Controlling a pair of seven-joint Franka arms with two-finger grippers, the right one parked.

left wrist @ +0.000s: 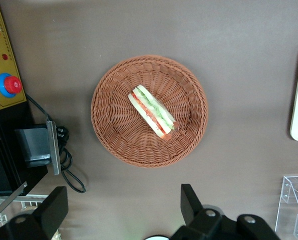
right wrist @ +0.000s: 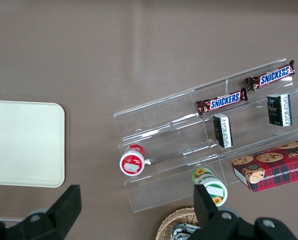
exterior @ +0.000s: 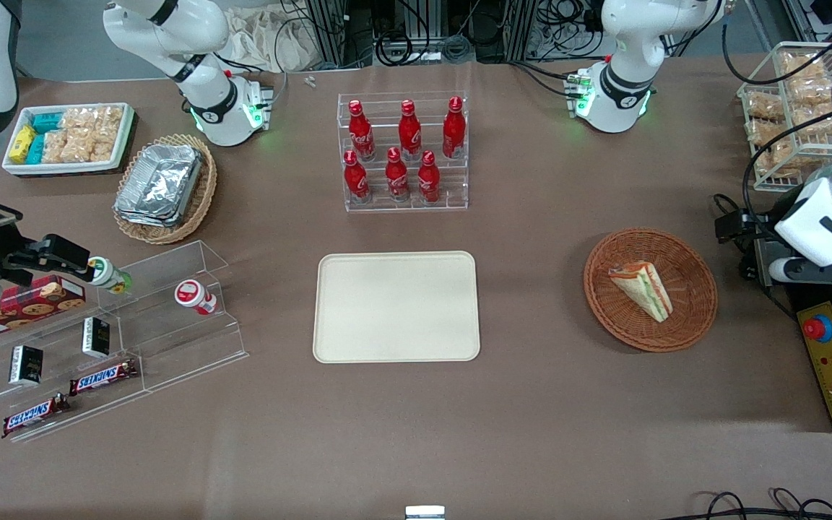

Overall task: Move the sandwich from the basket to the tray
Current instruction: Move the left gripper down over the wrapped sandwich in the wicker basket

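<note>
Sandwich, a triangular wedge of white bread with green and orange-red filling, lies untouched in the round reddish-brown woven wicker basket, directly below the claw and apart from it.

Claw: the left arm's two dark fingers are spread wide with nothing between them. It hangs high above the table, over the basket. In the front view the arm stands at the working arm's end of the table, and the claw itself is not clearly made out there.

Outward from the claw: basket under it, sandwich roughly central in it, lying on its side with the filling edge showing. Near the basket, at the table edge, sits a yellow control box with a red button. Further off toward the parked arm's end lies the flat cream-beige rectangular tray, bare, well apart from the basket, with brown table between them.

Step in hand, as judged: approach, before any grasp. Nothing lifted yet.

Next move calls for: centre the claw over the wedge, turn the wrist so the fingers close across the two bread faces rather than along its length, then descend inside the rim. Soft item; close gently. Then lift clear of the rim and carry to the tray.
</note>
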